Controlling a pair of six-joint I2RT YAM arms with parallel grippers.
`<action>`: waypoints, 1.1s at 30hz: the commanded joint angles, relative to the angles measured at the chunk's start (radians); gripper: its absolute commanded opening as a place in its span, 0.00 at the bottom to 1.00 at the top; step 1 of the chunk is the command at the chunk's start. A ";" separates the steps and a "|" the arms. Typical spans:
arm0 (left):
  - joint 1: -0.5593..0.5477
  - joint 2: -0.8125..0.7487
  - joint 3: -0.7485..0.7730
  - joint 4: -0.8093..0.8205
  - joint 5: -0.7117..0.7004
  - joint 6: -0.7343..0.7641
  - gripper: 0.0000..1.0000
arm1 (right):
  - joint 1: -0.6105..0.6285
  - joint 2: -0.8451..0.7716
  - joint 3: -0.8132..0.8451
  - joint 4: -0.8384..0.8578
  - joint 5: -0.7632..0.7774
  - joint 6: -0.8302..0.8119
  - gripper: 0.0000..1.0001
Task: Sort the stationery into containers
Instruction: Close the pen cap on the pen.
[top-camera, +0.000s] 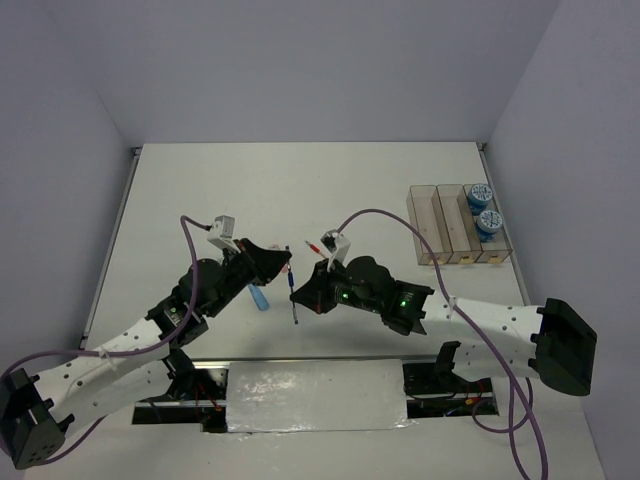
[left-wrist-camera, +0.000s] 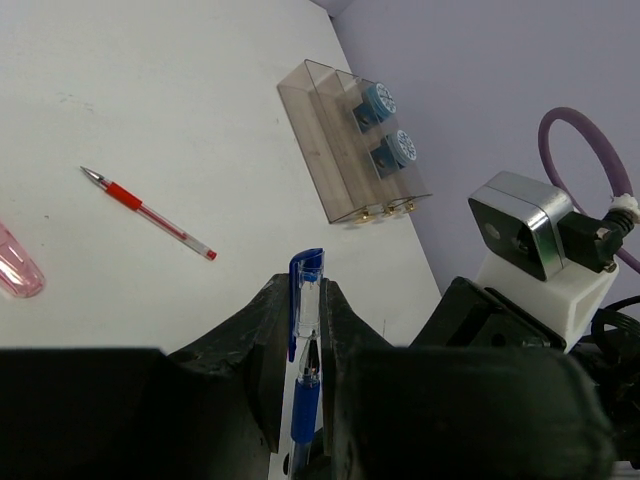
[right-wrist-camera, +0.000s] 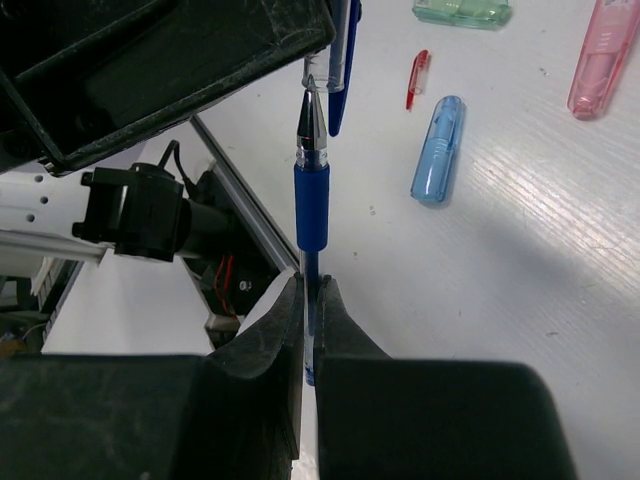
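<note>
Left hand (left-wrist-camera: 305, 293) clenched on the blue pen cap (left-wrist-camera: 308, 272); right hand (right-wrist-camera: 311, 300) grasping the blue pen (right-wrist-camera: 311, 205), tip at the cap's mouth, over the bench (top-camera: 300, 180); red pen (top-camera: 312, 245) lying just beyond; two rolls (top-camera: 481, 194) in the rightmost bin (top-camera: 496, 252).

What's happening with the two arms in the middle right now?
Both arms meet mid-table on the blue pen: the right gripper is shut on its barrel, the left gripper pinches its cap at the tip. Both rolls sit in the rightmost bin; the red pen lies loose on the table.
</note>
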 joint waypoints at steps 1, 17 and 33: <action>-0.005 -0.010 -0.010 0.065 0.016 0.019 0.00 | -0.006 -0.021 0.054 0.007 0.023 -0.023 0.00; -0.007 -0.018 -0.051 0.133 0.096 0.053 0.00 | -0.072 -0.027 0.099 0.005 -0.028 -0.040 0.00; -0.010 0.002 -0.082 0.166 0.126 0.011 0.00 | -0.168 -0.081 0.080 0.223 -0.016 -0.095 0.00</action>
